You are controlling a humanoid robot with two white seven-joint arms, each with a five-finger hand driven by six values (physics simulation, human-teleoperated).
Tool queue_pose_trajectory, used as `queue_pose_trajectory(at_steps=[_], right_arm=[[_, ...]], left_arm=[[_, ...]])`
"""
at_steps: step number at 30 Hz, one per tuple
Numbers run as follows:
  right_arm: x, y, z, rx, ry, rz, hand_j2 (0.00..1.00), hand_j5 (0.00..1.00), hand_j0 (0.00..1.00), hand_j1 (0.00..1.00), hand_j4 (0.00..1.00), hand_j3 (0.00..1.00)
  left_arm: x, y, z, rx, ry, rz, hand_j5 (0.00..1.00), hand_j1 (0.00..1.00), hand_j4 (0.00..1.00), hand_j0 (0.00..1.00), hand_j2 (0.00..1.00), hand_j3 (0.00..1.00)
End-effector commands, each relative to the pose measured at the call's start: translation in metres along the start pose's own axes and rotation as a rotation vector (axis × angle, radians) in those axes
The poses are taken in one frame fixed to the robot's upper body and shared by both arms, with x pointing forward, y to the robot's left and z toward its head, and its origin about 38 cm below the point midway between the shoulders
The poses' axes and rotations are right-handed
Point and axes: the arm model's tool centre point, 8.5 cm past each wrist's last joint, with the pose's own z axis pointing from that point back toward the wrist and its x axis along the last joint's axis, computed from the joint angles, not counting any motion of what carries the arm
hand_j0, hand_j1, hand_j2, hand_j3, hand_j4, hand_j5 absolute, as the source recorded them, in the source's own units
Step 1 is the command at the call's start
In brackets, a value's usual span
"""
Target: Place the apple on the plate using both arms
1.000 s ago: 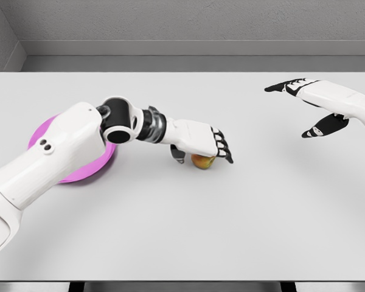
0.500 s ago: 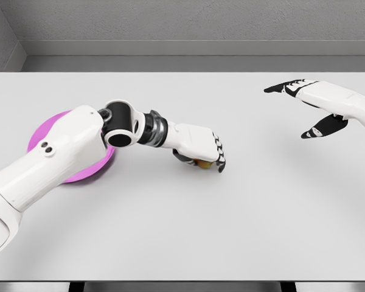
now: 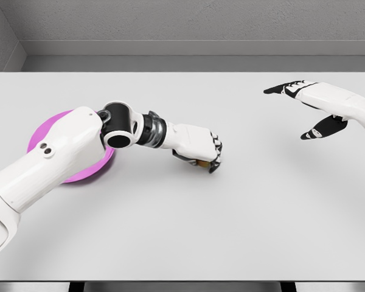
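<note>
Two hands — left hand (image 3: 202, 149) fisted around apple (image 3: 202, 162), right hand (image 3: 313, 108) splayed, holding nothing

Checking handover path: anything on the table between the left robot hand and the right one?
Head view: nothing, just bare table between the left robot hand, closed on the apple, and the right robot hand.

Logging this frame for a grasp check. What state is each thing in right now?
left hand: fingers curled shut over the apple
apple: almost hidden under that hand, only a sliver showing, off the plate
plate: on the table, partly covered by the left arm
right hand: open, holding nothing, at far right
</note>
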Motion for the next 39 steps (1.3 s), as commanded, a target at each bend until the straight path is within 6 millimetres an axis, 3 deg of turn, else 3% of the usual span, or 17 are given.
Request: queue_pose_trajectory(at_steps=[1,3,4,16,25,27,31,34,36,39], right_arm=[[0.000,0.000,0.000,-0.001,-0.001,-0.003,1.00,1.00,1.00,1.00,1.00,1.00],[0.000,0.000,0.000,-0.001,-0.001,-0.003,1.00,1.00,1.00,1.00,1.00,1.00],[0.000,0.000,0.000,-0.001,-0.001,-0.003,1.00,1.00,1.00,1.00,1.00,1.00],[0.000,0.000,0.000,-0.001,-0.001,-0.003,1.00,1.00,1.00,1.00,1.00,1.00],[0.000,0.000,0.000,-0.001,-0.001,-0.003,1.00,1.00,1.00,1.00,1.00,1.00],[-0.001,0.000,0.000,-0.001,0.001,-0.004,1.00,1.00,1.00,1.00,1.00,1.00],[-0.005,0.001,0.001,0.001,0.012,-0.012,1.00,1.00,1.00,1.00,1.00,1.00],[-0.004,0.001,0.001,0.001,0.010,-0.011,1.00,1.00,1.00,1.00,1.00,1.00],[-0.005,0.001,0.001,0.001,0.012,-0.012,1.00,1.00,1.00,1.00,1.00,1.00],[-0.005,0.001,0.001,0.001,0.012,-0.012,1.00,1.00,1.00,1.00,1.00,1.00]], left_arm=[[-0.003,-0.007,0.000,-0.045,0.018,-0.035,0.45,0.45,0.45,0.45,0.45,0.45],[-0.004,-0.008,0.000,-0.054,0.026,-0.045,0.38,0.38,0.38,0.38,0.38,0.38],[-0.004,-0.008,0.000,-0.059,0.032,-0.055,0.27,0.27,0.27,0.27,0.27,0.27],[-0.005,0.018,0.023,0.102,-0.031,0.060,0.25,0.25,0.25,0.25,0.25,0.25],[-0.020,-0.003,0.123,0.122,0.061,0.084,0.19,0.19,0.19,0.19,0.19,0.19],[-0.025,0.000,0.153,0.139,0.112,0.072,0.18,0.18,0.18,0.18,0.18,0.18],[-0.029,-0.015,0.204,0.118,0.193,0.088,0.18,0.18,0.18,0.18,0.18,0.18],[-0.034,-0.025,0.231,0.096,0.252,0.102,0.19,0.19,0.19,0.19,0.19,0.19],[-0.034,-0.045,0.247,0.096,0.293,0.147,0.19,0.19,0.19,0.19,0.19,0.19],[-0.032,-0.061,0.247,0.079,0.299,0.179,0.20,0.20,0.20,0.20,0.20,0.20]])
